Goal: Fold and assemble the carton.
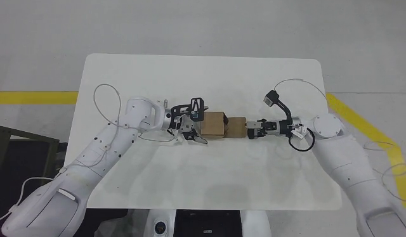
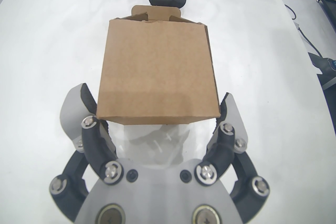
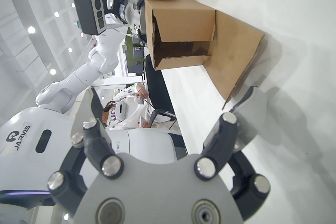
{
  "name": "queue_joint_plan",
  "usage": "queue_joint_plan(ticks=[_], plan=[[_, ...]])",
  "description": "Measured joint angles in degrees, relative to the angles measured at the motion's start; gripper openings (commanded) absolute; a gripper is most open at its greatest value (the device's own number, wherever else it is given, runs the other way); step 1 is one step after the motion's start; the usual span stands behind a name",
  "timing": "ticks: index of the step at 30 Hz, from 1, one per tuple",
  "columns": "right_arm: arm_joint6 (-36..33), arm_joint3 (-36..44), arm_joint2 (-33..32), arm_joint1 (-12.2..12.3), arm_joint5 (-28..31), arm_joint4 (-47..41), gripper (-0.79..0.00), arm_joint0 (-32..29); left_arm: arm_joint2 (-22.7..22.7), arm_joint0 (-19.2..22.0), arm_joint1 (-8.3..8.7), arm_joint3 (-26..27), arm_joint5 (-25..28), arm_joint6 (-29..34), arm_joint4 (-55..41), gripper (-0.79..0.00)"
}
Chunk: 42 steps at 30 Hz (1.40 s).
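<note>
In the left wrist view, the left gripper (image 2: 156,92) sits at the lower middle of the frame. Its two fingers (image 2: 88,101) are spread open on either side of the near end of the carton (image 2: 157,70), and it is not clamped on it. The carton is a brown cardboard sleeve lying on its side on the white tabletop (image 1: 209,78), at the centre of the top view.

In the right wrist view its far end is open. The hollow inside shows bare, shadowed cardboard walls. One short side flap is folded partly across the opening. A long flap (image 3: 233,57) runs out from the same end and lies flat on the tabletop.

Beyond that flap, right of centre in the top view, is the right gripper (image 3: 172,92). Its fingers are spread wide apart and hold nothing. One finger is just beside the flap's outer edge; whether it touches cannot be told.
</note>
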State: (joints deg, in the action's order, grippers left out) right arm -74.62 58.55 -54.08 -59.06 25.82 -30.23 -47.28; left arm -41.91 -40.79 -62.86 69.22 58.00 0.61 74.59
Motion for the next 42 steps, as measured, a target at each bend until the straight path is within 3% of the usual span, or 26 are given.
queue_joint_plan(ticks=[20,30,42], plan=[[-1.31,-5.70,4.50,-4.27,2.56,-6.61,0.000,4.40,-0.17,-0.08,0.04,-0.04,0.00,-0.09,0.31,0.000],[-1.93,-4.38,0.54,-3.31,1.91,-10.47,0.000,3.02,-0.07,-0.04,0.15,-0.01,0.00,-0.02,0.44,0.000],[-1.92,-6.36,0.47,-2.51,1.92,-2.95,0.000,3.71,-0.03,-0.05,0.37,-0.24,0.00,0.03,0.49,0.000]])
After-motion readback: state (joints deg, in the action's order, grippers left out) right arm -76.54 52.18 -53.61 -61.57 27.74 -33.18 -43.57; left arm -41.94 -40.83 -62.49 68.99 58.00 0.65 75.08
